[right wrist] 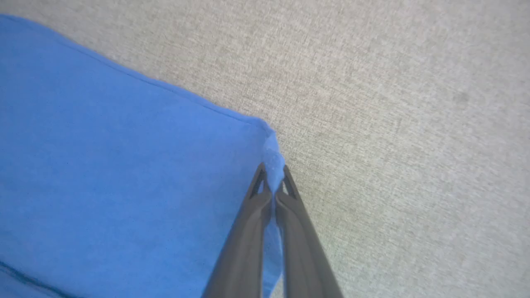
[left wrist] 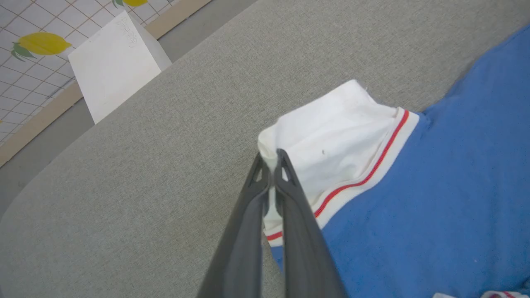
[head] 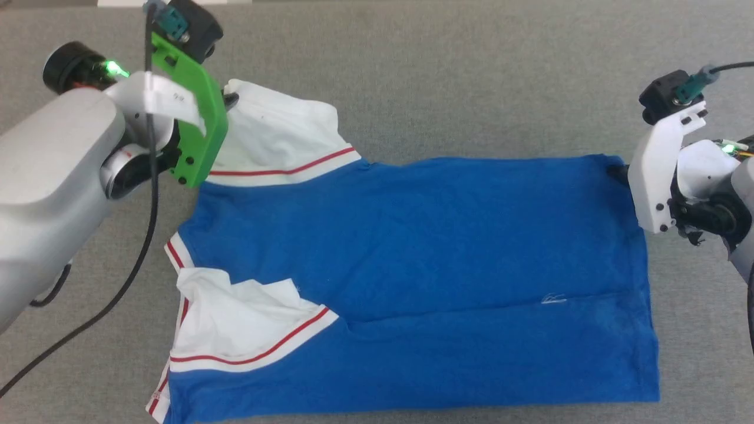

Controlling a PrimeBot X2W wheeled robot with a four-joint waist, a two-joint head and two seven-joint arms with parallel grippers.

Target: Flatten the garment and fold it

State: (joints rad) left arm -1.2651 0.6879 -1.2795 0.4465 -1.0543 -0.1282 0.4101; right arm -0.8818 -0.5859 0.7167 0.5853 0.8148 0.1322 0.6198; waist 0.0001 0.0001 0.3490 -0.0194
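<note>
Grey cloth-covered worktop (head: pixel 471 76) carries the blue jersey T-shirt (head: pixel 412 265) spread sideways, my left gripper (left wrist: pixel 271 156) pinching the far white sleeve (left wrist: pixel 331 136), my right gripper (right wrist: pixel 273 170) clamped on the far-right hem corner (right wrist: pixel 270 145), so I'd carry both to the near edge together, folding the shirt in half.

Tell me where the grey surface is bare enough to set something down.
The widest bare patch of grey surface lies beyond the garment, between the left gripper and the right gripper. A narrow strip lies right of the hem, below the right gripper. Crowded: the far sleeve, which the left gripper pinches, and the lower left, crossed by a black cable.
</note>
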